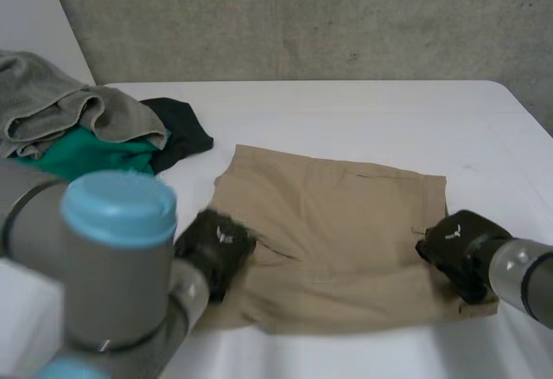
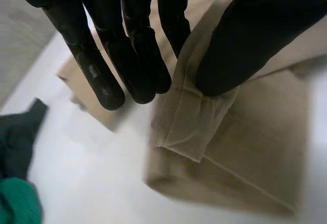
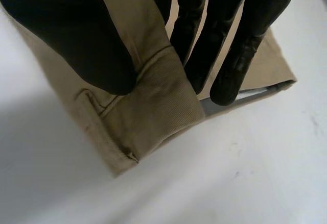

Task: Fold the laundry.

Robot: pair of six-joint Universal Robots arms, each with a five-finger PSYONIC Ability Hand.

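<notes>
Tan shorts (image 1: 333,241) lie spread on the white table (image 1: 363,120) in the head view. My left hand (image 1: 216,245) sits at the garment's left edge. In the left wrist view its thumb (image 2: 240,40) and fingers (image 2: 133,55) pinch a hemmed edge of the tan cloth (image 2: 191,117), lifted a little off the table. My right hand (image 1: 458,249) is at the right edge of the shorts. Its wrist view has the thumb (image 3: 76,40) and fingers (image 3: 214,50) pinching a ribbed band of the shorts (image 3: 158,101).
A pile of laundry lies at the table's back left: a grey towel (image 1: 60,107), a green garment (image 1: 82,156) and a black one (image 1: 177,129). My left arm's blue-capped joint (image 1: 117,258) stands in the near left foreground. A concrete wall rises behind the table.
</notes>
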